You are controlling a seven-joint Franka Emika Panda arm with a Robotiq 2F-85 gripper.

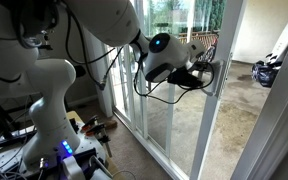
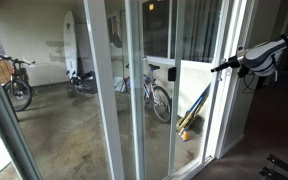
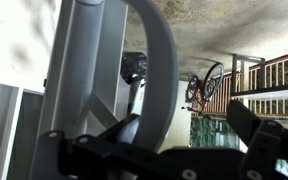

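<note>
My gripper [image 1: 205, 75] is at the vertical frame of a sliding glass door [image 1: 164, 110], at handle height. In the wrist view a grey curved door handle [image 3: 160, 70] passes between the jaws, close to one finger [image 3: 119, 130], while the opposite finger [image 3: 246, 118] stands well apart from it. The gripper [image 3: 184, 115] is open around the handle and does not clamp it. In an exterior view the arm reaches in from the right edge, and the gripper [image 2: 220, 66] meets the white door frame [image 2: 224, 90].
Outside the glass, bicycles [image 2: 159, 98] [image 2: 14, 85] stand on a concrete patio, with a surfboard [image 2: 72, 40] against the wall and a wooden railing [image 1: 204, 45]. The robot's base and cables [image 1: 64, 150] are indoors beside the door.
</note>
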